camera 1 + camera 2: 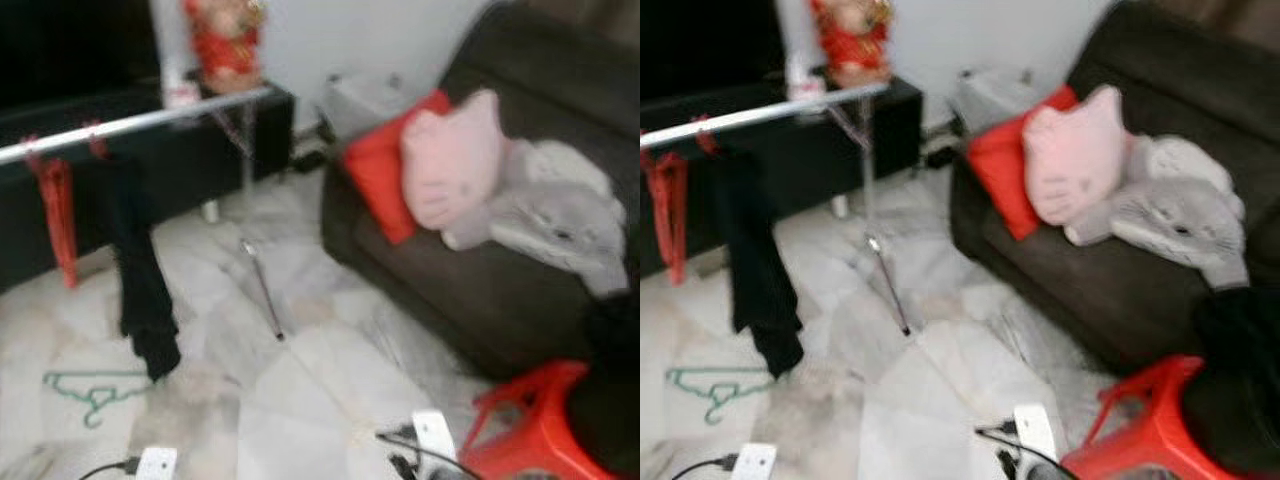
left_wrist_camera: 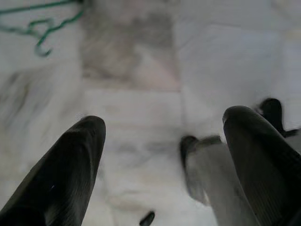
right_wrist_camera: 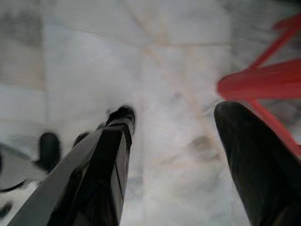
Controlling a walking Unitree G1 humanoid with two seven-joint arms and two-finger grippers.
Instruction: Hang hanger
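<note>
- The floor (image 1: pixel 330 380) is pale marble tile with grey veining and a brownish patch near the middle; the head views are blurred.
- A green hanger (image 1: pixel 92 388) lies flat on the tiles at about 8 o'clock in the head view, just beside the hem of a black garment (image 1: pixel 140 270).
- That garment hangs from a silver rail (image 1: pixel 130 124) that runs across 10 to 11 o'clock; a red hanger (image 1: pixel 55 200) hangs on the same rail further left. One rack leg (image 1: pixel 262 288) slants down across the tiles toward the centre.
- Behind the rail stands a low black cabinet (image 1: pixel 200 150) with a red figurine (image 1: pixel 225 40) on top, against a white wall.
- At 2 to 3 o'clock sits a dark sofa (image 1: pixel 480 290) holding a red cushion (image 1: pixel 380 175), a pink cat-shaped pillow (image 1: pixel 452 160) and a grey plush toy (image 1: pixel 560 215).
- A red plastic stool (image 1: pixel 535 425) stands at 5 o'clock with something black piled on it.
- The left gripper (image 2: pixel 164 155) hangs over bare tile, its fingers spread wide with nothing between them; the hanger lies well apart from it.
- The right gripper (image 3: pixel 174 155) is likewise spread and empty, over tile just beside the stool.
</note>
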